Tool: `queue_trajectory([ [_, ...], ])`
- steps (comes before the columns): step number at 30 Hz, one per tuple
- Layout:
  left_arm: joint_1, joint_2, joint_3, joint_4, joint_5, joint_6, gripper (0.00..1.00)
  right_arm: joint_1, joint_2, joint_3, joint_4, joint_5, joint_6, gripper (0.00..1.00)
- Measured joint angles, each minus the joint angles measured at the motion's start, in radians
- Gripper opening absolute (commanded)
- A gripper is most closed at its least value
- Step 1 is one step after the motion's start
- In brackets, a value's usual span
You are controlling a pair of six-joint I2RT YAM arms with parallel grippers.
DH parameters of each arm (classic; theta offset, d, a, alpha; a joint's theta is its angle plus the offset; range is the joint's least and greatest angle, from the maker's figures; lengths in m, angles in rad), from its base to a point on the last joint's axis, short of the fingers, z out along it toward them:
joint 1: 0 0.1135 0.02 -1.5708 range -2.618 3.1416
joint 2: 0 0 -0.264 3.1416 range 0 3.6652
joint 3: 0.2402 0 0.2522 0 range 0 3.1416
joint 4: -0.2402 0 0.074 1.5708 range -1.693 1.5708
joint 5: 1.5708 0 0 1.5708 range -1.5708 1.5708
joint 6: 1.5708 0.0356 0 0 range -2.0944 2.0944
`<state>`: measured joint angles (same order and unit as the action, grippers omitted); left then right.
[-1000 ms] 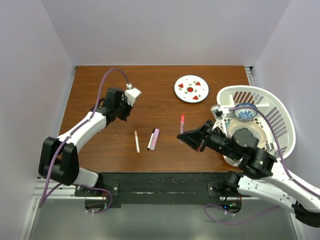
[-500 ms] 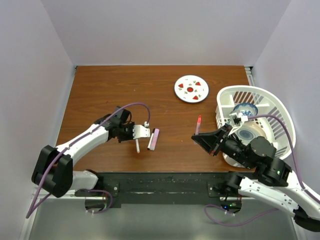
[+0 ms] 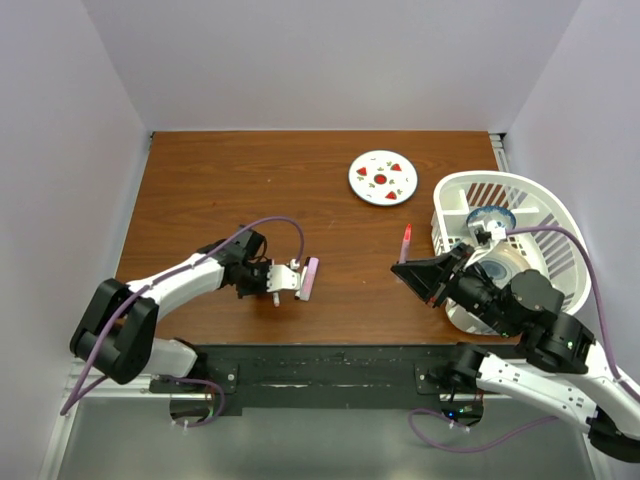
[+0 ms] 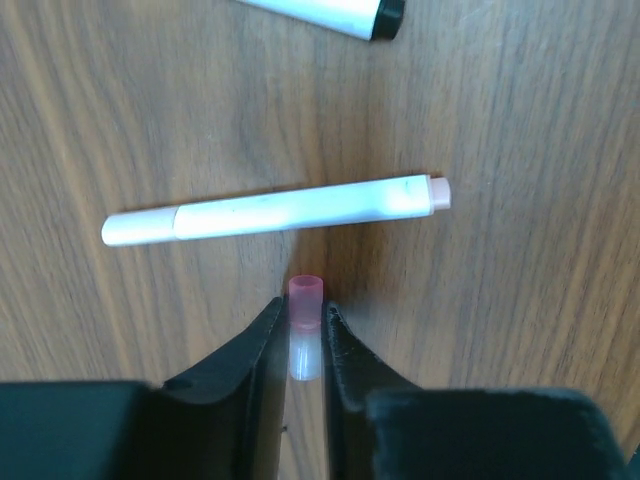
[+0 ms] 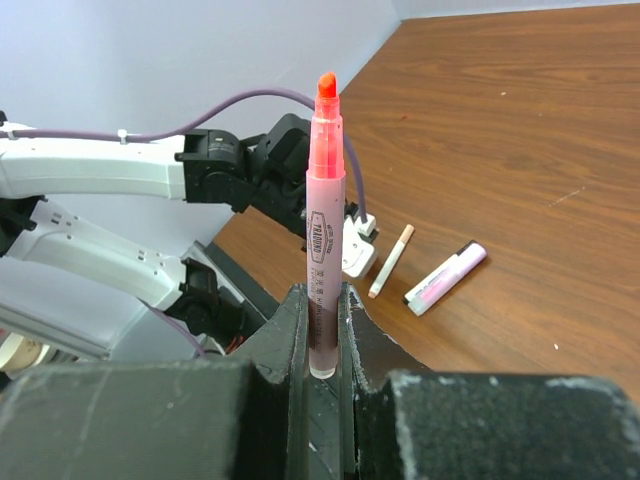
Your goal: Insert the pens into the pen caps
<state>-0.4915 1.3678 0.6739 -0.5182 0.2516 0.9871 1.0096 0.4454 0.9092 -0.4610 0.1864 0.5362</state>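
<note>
Left jaws open around a pink cap (image 4: 305, 298), a white pen (image 4: 280, 212) lying crosswise just ahead; right jaws pinch a marker (image 5: 323, 230) upright.

Left hand (image 3: 292, 279) swung down from the far-left counter (image 3: 200, 190) to the thin white pen (image 4: 275, 212), pink cap (image 4: 304, 300) pinched. Right hand (image 3: 418, 272) carried the pink pen (image 3: 405, 241) right, nearer the basket (image 3: 540, 200).

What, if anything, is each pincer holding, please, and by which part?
The left pincer holds nothing, opening around a pink pen cap; the right pincer holds an uncapped pink highlighter upright by its bottom end.
</note>
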Motion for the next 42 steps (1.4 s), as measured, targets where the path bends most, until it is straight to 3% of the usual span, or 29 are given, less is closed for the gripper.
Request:
queue_trajectory([
  [4, -0.006, 0.002, 0.0, 0.001, 0.01, -0.002, 0.46, 0.0, -0.02, -0.001, -0.006, 0.007, 0.001, 0.0],
  [6, -0.008, -0.008, -0.005, 0.008, 0.005, -0.007, 0.57, 0.0, -0.028, -0.001, -0.013, 0.01, 0.001, 0.0],
  [7, -0.008, -0.022, -0.009, 0.01, 0.003, -0.008, 0.74, 0.0, -0.031, -0.001, -0.02, 0.011, 0.001, 0.0],
  [8, -0.008, -0.047, -0.015, 0.01, -0.003, -0.013, 1.0, 0.0, -0.034, -0.001, -0.026, 0.013, 0.001, 0.0],
  [15, -0.01, -0.245, 0.032, 0.021, -0.125, -0.145, 1.0, 0.0, -0.04, -0.001, -0.047, 0.014, 0.004, 0.0],
  [21, -0.008, -0.164, 0.395, 0.017, -0.547, -0.697, 1.0, 0.0, -0.04, -0.002, -0.045, 0.014, 0.013, 0.0],
  [24, -0.002, -0.096, 0.555, -0.019, -0.666, -0.979, 0.8, 0.0, -0.04, -0.002, -0.045, 0.013, 0.018, 0.0],
  [27, 0.01, -0.064, 0.62, -0.148, -0.697, -1.4, 0.77, 0.0, -0.044, -0.01, -0.043, 0.014, 0.024, 0.0],
  [30, 0.016, -0.136, 0.487, -0.223, -0.608, -1.786, 0.72, 0.0, -0.057, -0.024, -0.047, 0.014, 0.029, 0.0],
  [32, 0.0, -0.283, 0.251, -0.197, -0.479, -2.083, 0.73, 0.0, -0.066, -0.029, -0.048, 0.014, 0.032, 0.0],
  [35, -0.047, -0.465, 0.001, -0.243, -0.344, -2.393, 0.78, 0.0, -0.072, -0.03, -0.047, 0.013, 0.035, 0.0],
  [38, -0.066, -0.5, -0.042, -0.313, -0.286, -2.602, 0.78, 0.0, -0.075, -0.032, -0.048, 0.013, 0.04, 0.0],
  [42, -0.066, -0.484, -0.038, -0.312, -0.235, -2.769, 0.73, 0.0, -0.076, -0.034, -0.049, 0.013, 0.041, 0.0],
])
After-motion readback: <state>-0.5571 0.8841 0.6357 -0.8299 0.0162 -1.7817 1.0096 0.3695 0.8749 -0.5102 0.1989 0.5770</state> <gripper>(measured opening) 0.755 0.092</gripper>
